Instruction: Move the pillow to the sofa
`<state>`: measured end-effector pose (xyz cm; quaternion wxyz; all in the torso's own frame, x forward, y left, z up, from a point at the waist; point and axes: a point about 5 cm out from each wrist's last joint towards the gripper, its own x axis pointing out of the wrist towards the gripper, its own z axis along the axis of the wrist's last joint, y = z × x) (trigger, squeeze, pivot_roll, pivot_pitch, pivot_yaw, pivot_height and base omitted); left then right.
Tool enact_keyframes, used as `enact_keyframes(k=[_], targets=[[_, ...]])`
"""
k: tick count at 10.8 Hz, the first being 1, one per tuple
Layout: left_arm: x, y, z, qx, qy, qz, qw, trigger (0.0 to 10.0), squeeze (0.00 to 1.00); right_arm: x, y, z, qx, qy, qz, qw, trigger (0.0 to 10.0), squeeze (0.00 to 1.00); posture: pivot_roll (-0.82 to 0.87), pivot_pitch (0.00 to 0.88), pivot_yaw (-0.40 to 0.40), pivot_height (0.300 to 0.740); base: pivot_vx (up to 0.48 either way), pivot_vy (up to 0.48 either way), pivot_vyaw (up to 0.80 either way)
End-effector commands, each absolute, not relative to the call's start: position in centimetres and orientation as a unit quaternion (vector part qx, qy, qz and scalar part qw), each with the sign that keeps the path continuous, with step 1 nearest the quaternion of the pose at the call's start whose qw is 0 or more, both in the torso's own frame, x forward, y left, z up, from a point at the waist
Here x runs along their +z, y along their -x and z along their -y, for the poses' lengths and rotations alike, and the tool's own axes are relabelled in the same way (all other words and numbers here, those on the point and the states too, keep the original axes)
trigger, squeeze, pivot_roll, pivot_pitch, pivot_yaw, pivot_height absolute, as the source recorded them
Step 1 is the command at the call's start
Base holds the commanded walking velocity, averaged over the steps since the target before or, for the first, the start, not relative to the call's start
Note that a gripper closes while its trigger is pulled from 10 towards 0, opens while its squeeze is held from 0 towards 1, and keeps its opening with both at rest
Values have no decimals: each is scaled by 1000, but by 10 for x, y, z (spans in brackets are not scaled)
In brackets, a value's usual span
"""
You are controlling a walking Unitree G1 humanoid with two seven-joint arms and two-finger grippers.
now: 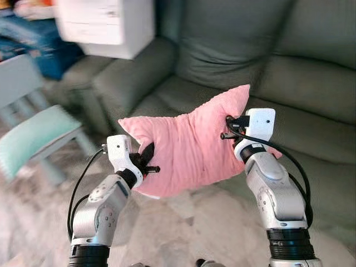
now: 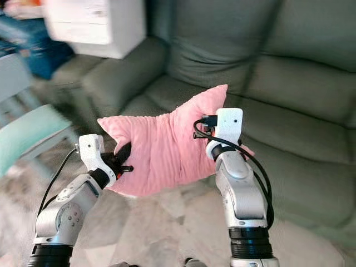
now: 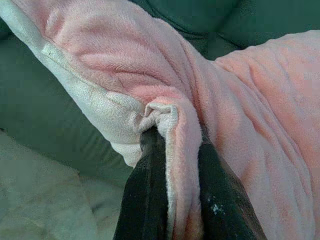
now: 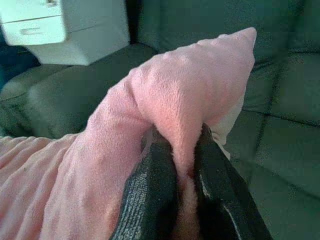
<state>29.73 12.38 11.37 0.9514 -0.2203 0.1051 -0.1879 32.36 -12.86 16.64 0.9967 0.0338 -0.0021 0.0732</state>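
Pink pillow [image 1: 189, 150]: my left gripper [image 1: 149, 161] and right gripper [image 1: 229, 127] pinch opposite edges; carry level to far green sofa [image 1: 311, 89], releasing together.

right pincer [image 4: 184, 165] pinching pink pillow [image 4: 190, 85]

White drawer unit [image 1: 105, 25] on the far armrest, blurred. Grey chair [image 1: 22, 83] with a mint-green seat cushion [image 1: 33, 136] stands well apart at one side. Blue and orange clutter [image 1: 28, 33] behind the chair, too blurred to identify. Pale marbled tile floor [image 1: 194, 228] below.
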Motion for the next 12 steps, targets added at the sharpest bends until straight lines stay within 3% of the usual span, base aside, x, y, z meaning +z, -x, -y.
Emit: enact_keyframes(k=[1, 9, 12], targets=[[116, -298, -120, -197, 218, -101, 950, 10000, 0, 168, -323, 123, 81, -34, 1, 996, 10000, 0, -154, 97, 34, 740, 0, 0, -775], [113, -298, -119, -181, 235, -111, 948, 10000, 0, 169, -322, 125, 81, -33, 3, 996, 10000, 0, -164, 104, 28, 740, 0, 0, -752], [113, -298, -119, -186, 231, -112, 948, 10000, 0, 170, -322, 125, 84, -28, 7, 996, 10000, 0, -166, 106, 29, 740, 0, -92, 0]])
